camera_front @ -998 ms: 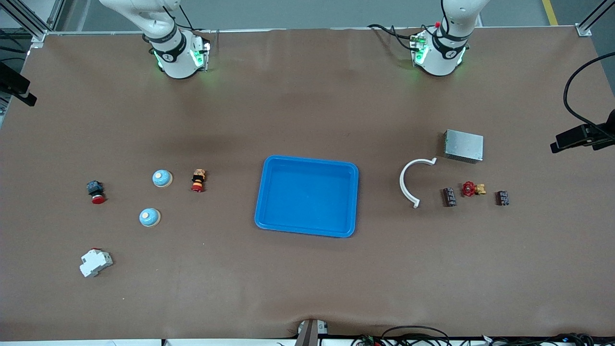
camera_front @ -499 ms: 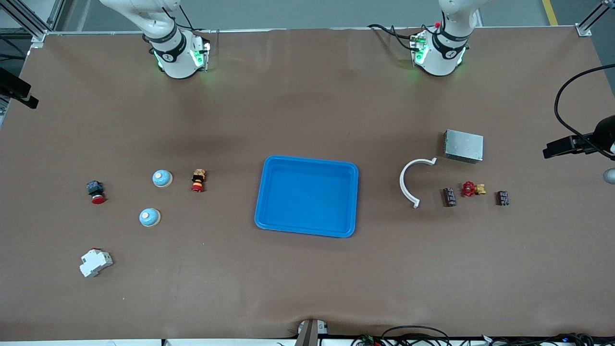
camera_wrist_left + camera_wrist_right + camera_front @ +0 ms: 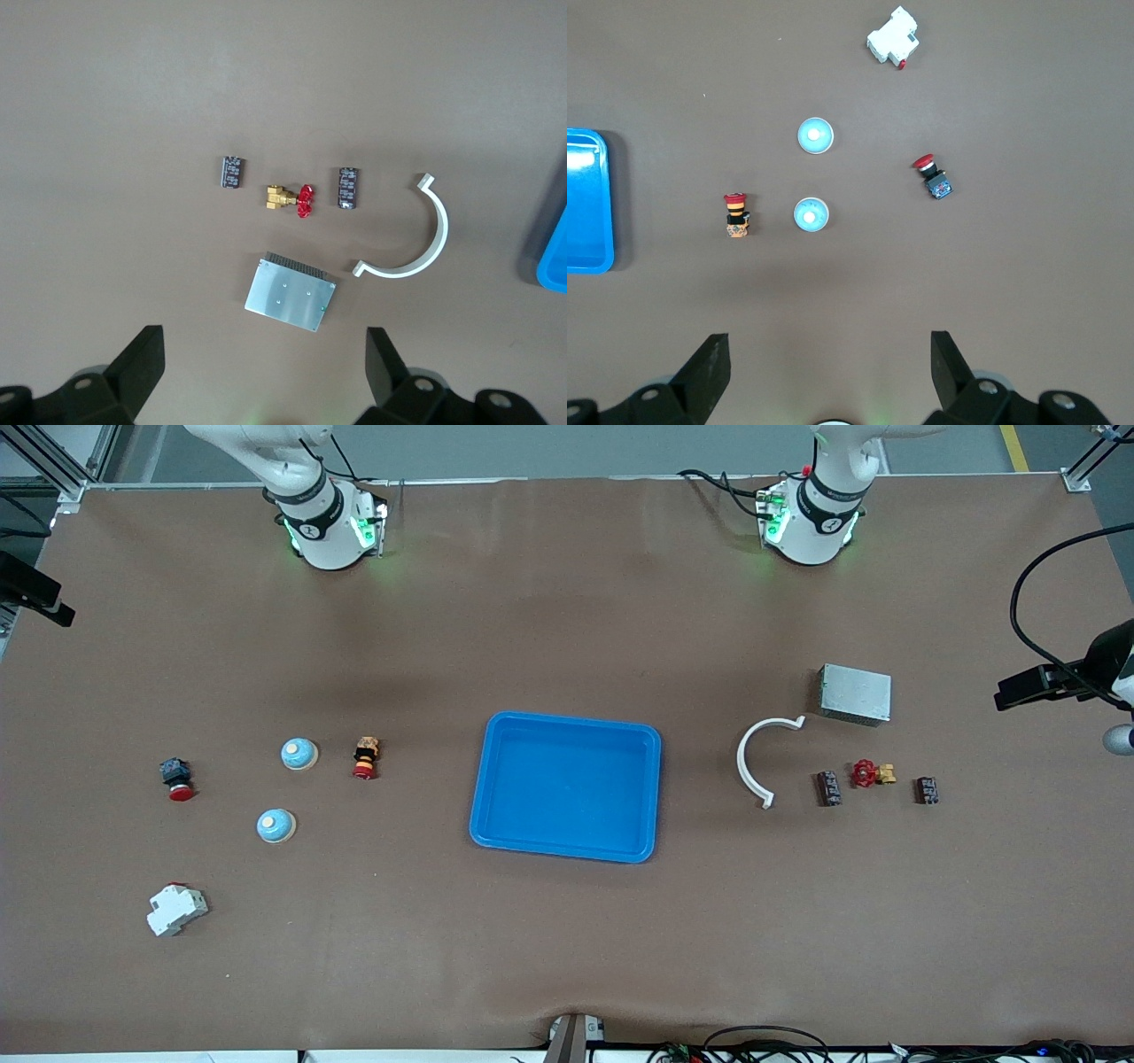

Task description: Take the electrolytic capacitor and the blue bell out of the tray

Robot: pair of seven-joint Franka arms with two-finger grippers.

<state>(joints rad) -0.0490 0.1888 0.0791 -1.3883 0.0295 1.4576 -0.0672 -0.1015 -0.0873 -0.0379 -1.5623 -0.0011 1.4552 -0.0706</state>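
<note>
Two light-blue dome bells sit toward the right arm's end of the table; both show in the right wrist view. Two small dark capacitors lie toward the left arm's end and show in the left wrist view. The blue tray sits mid-table, empty. My left gripper is open and empty, high over the table beside the metal box. My right gripper is open and empty, high over bare table by the bells.
A red-handled brass valve lies between the capacitors. A white curved clip and a metal box are close by. Two red push buttons and a white breaker lie around the bells.
In the front view a dark part of the left arm with its cable, at the edge of the picture, has shifted slightly inward. Nothing on the table has moved.
</note>
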